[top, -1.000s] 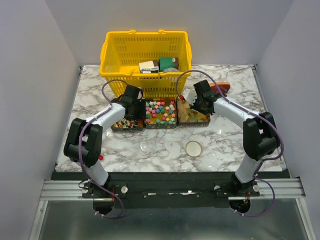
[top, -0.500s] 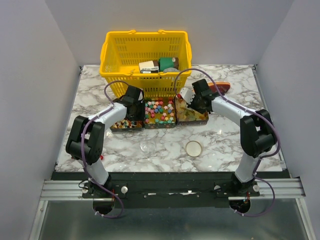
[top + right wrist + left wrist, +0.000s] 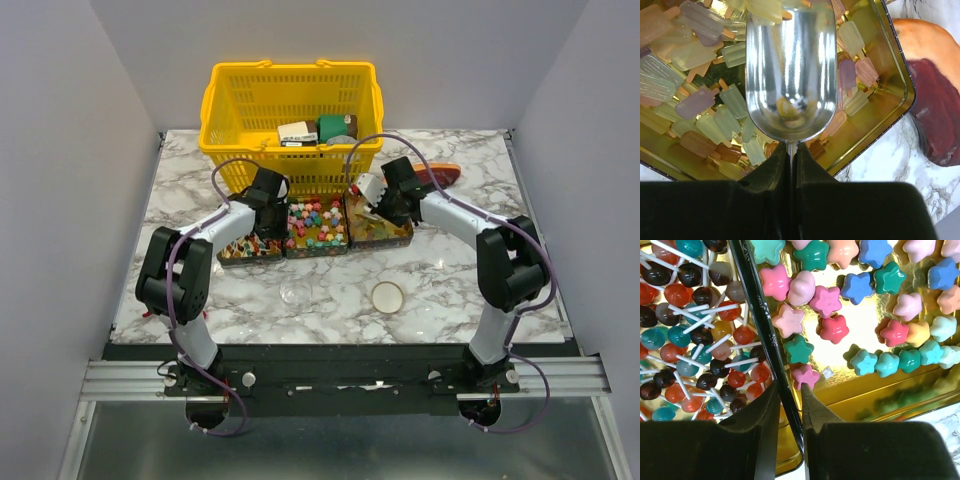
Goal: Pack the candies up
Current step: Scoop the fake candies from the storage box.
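Note:
Three gold trays of candies stand in front of the basket: ball lollipops point(image 3: 690, 340) in the left tray point(image 3: 240, 250), star-shaped sweets point(image 3: 880, 305) in the middle tray point(image 3: 318, 222), and pale ice-pop gummies point(image 3: 690, 65) in the right tray point(image 3: 385, 232). My left gripper point(image 3: 789, 386) point(image 3: 268, 200) straddles the black tray rim point(image 3: 760, 305) between the lollipops and the stars, with both fingers pressed against it. My right gripper point(image 3: 791, 145) point(image 3: 385, 200) is shut on the handle of a metal scoop point(image 3: 790, 75). The scoop hangs over the gummies and holds a few pieces.
A yellow basket point(image 3: 290, 110) with a few boxes stands behind the trays. A red-brown meat slab point(image 3: 935, 110) point(image 3: 440, 175) lies right of the right tray. A clear cup point(image 3: 296, 292) and a round lid point(image 3: 387, 296) sit on the marble nearer the arm bases.
The left jaws have narrowed onto the tray rim. The right arm and the three trays have shifted a little left.

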### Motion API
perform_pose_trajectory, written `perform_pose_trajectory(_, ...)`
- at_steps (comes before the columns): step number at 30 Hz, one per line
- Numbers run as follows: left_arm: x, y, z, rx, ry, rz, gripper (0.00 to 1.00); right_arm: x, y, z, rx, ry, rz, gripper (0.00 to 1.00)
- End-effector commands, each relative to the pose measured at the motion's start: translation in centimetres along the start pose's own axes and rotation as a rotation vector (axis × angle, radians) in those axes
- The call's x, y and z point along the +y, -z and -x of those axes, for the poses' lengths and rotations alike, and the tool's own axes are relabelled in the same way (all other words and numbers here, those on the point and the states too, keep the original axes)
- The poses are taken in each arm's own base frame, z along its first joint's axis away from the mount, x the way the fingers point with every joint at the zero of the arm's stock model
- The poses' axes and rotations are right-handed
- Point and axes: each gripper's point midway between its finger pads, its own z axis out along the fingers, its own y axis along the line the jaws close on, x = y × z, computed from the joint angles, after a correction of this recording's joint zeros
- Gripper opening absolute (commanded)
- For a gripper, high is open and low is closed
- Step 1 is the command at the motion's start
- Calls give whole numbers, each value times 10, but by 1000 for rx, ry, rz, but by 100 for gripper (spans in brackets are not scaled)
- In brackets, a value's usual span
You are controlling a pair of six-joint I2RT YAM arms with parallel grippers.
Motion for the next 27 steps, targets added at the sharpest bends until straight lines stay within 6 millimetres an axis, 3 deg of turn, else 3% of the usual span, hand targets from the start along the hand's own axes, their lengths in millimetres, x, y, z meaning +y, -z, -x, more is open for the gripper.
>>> perform_pose_trajectory(1, -1, -4, 13, -13, -38, -3, 18, 37, -7, -25, 85, 30, 106, 1)
perform_pose_trajectory(4, 0, -6, 13, -13, -52, 4, 0, 32, 1, -30, 106, 36, 68, 1)
perform_pose_trajectory(10, -1, -9, 9, -2, -83, 3, 0, 35, 13, -40, 119, 40, 53, 1)
perform_pose_trajectory(17, 1, -11, 5, 11, -72, 57, 0, 22, 21, -56, 193, 68, -10, 1)
perform_pose_trajectory(21, -4, -10, 8, 21, 5, 55, 0, 15, 26, -65, 236, 43, -34, 1)
perform_pose_trajectory(27, -11, -8, 9, 45, 142, 66, 0, 21, 41, -71, 255, 25, -10, 1)
